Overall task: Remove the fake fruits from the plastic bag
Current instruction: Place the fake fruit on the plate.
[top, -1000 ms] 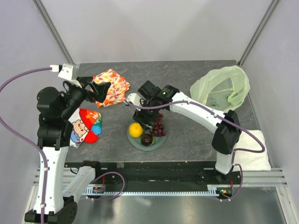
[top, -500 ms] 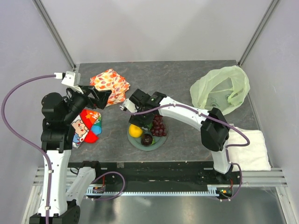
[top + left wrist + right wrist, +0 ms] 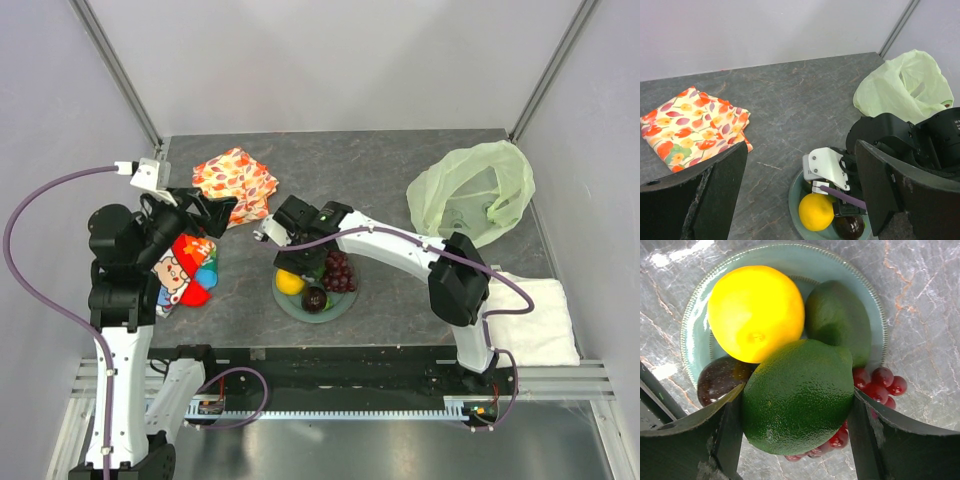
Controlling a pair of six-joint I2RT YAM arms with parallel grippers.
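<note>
On the grey table (image 3: 400, 160), at the back right corner: the bag (image 3: 470, 190), pale green and crinkled, mouth gaping upward, well apart from the plate. Inside it, a small dark shape near one handle, too unclear to name.

In front of the bag, at the near right edge: a white towel (image 3: 535, 320), folded flat. At the back left: a leaf-patterned cloth (image 3: 237, 185), folded. Nearer on the left: a red-and-blue toy (image 3: 185, 270).

Left gripper (image 3: 222, 213): in the air between cloth and toy, pointed about level toward the back right, jaws spread wide, nothing between them, touching nothing.

Right gripper (image 3: 798, 410): reaching across to the middle of the table, right above the plate, jaws set far apart and clamped on a lime (image 3: 797, 395), one finger on each side of it. Whether the lime touches the fruit below, cannot tell.

Near the centre, toward the front edge: the teal plate (image 3: 690, 330). On it, an orange (image 3: 756, 312) and, just beside it, a dark green oval (image 3: 840, 320). Against the orange, at the rim, a dark plum (image 3: 720, 382). On the opposite side, a red grape bunch (image 3: 885, 380), partly past the rim.
</note>
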